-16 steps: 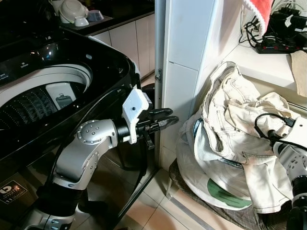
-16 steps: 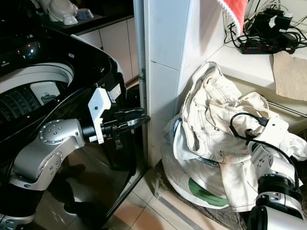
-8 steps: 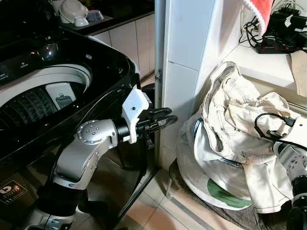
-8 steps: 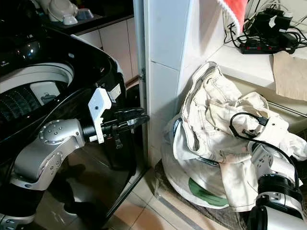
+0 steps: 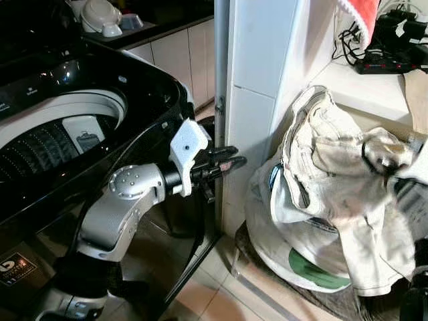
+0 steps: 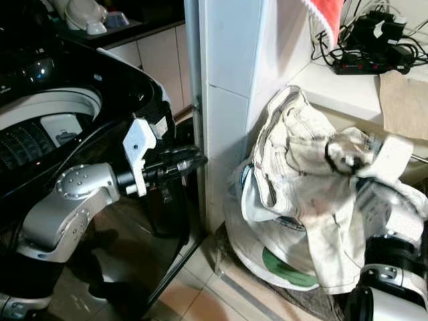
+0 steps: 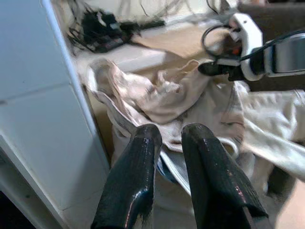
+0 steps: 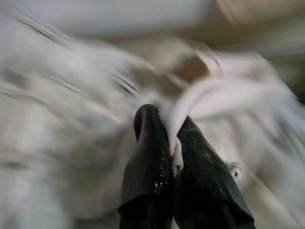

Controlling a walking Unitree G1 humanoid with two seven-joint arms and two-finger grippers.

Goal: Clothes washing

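Note:
A heap of cream clothes [image 5: 321, 167] lies in a white sack [image 5: 304, 264] on a dark seat, right of a white tiled pillar [image 5: 261, 100]. My right gripper [image 8: 167, 117] is shut on a fold of a cream garment [image 7: 167, 93] at the top of the heap; its arm is motion-blurred at the right edge [image 6: 391, 157]. The black top-loading washing machine [image 5: 144, 83] stands at my left with its lid up and drum [image 5: 53, 137] showing. My left gripper [image 5: 231, 162] hovers between the machine and the pillar, pointing at the heap, fingers [image 7: 140, 157] slightly apart and holding nothing.
A ledge behind the heap carries a power strip with tangled cables [image 5: 391, 60] and a beige cloth [image 6: 401, 100]. A red towel [image 5: 358, 13] hangs above. Bowls [image 5: 100, 15] sit on a counter behind the machine. Tiled floor [image 5: 207, 287] shows below.
My right arm has swung up and is blurred, lifting the gripped cream garment off the heap. My left gripper has barely moved.

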